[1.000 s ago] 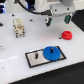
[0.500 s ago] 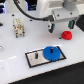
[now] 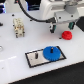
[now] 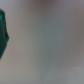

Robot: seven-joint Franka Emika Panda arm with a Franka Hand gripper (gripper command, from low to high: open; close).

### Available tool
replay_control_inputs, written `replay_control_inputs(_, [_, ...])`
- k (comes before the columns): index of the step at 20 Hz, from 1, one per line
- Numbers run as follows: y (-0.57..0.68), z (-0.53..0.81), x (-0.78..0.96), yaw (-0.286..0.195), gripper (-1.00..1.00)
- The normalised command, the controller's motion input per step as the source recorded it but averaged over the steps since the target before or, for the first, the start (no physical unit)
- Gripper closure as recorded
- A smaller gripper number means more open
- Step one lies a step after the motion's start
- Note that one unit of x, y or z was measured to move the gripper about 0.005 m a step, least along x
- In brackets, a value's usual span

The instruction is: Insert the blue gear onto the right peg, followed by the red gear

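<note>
While blue gear [image 3: 52,53] rests on plate [image 3: 35,59], red gear [image 3: 66,35] near pincer [image 3: 60,26]

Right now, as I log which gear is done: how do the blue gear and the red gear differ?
The blue gear is clearly wider than the red gear. The blue gear lies on the grey plate at its end toward the exterior view's right, while the red gear rests off the plate on the white table, near the gripper. Both are round, toothed discs lying flat.
</note>
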Motion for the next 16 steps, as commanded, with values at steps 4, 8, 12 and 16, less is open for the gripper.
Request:
replay_control_inputs(4, [-0.01, 0.07, 0.51, 0.000, -1.00])
replay_control_inputs(8, [0.00, 0.07, 0.50, 0.000, -1.00])
replay_control_inputs(12, [0.00, 0.00, 0.48, 0.000, -1.00])
replay_control_inputs(16, [-0.04, 0.00, 0.47, 0.000, -1.00])
